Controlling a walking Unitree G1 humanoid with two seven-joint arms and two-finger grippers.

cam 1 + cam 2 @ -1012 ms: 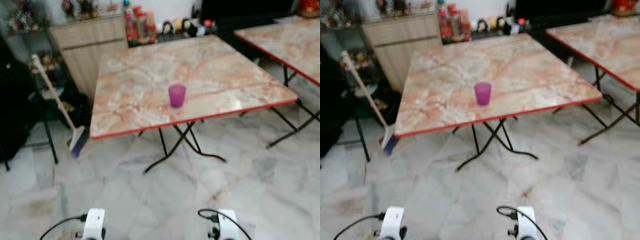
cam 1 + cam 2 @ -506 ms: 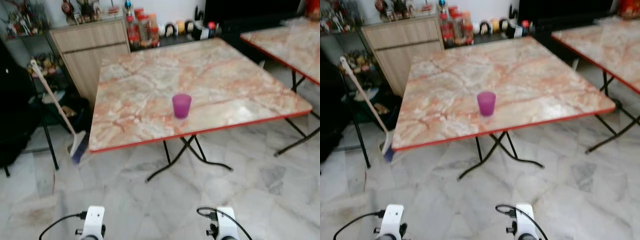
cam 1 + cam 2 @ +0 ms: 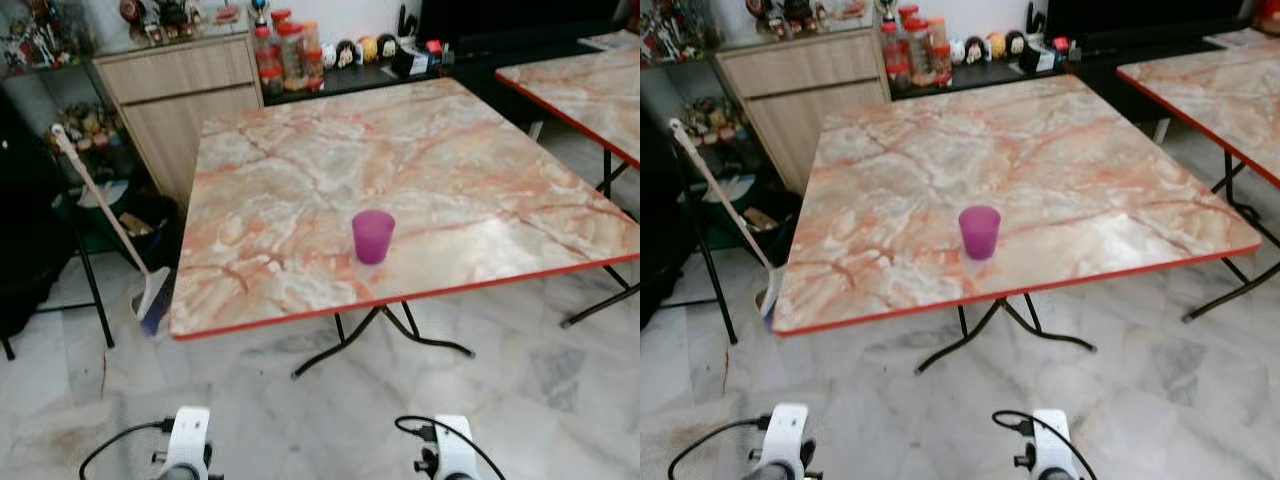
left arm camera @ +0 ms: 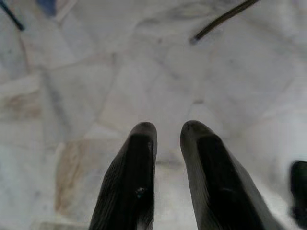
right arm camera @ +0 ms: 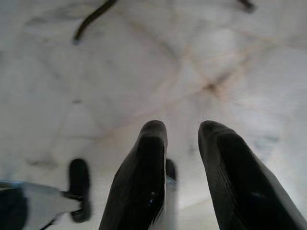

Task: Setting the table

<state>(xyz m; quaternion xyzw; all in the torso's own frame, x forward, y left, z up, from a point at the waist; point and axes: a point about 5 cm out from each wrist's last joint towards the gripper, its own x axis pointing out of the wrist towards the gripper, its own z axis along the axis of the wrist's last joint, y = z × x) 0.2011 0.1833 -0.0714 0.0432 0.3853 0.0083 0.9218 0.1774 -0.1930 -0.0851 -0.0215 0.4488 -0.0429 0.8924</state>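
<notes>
A purple cup [image 3: 373, 236] stands upright on my marble worktop [image 3: 300, 170], toward its near red edge and apart from anything else. My left hand [image 4: 167, 132] hangs low over the pale tiled floor [image 3: 520, 390], fingers slightly apart and holding nothing; my right hand [image 5: 182, 132] hangs likewise, fingers a little apart and empty. A broom [image 3: 110, 225] leans just left of the worktop, a wooden cabinet [image 3: 175, 95] behind, a second worktop [image 3: 585, 85] to the right.

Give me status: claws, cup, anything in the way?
Left claw and right claw open, empty, low over the floor. Purple cup upright near the marble table's front edge. Broom leaning off to the left.
</notes>
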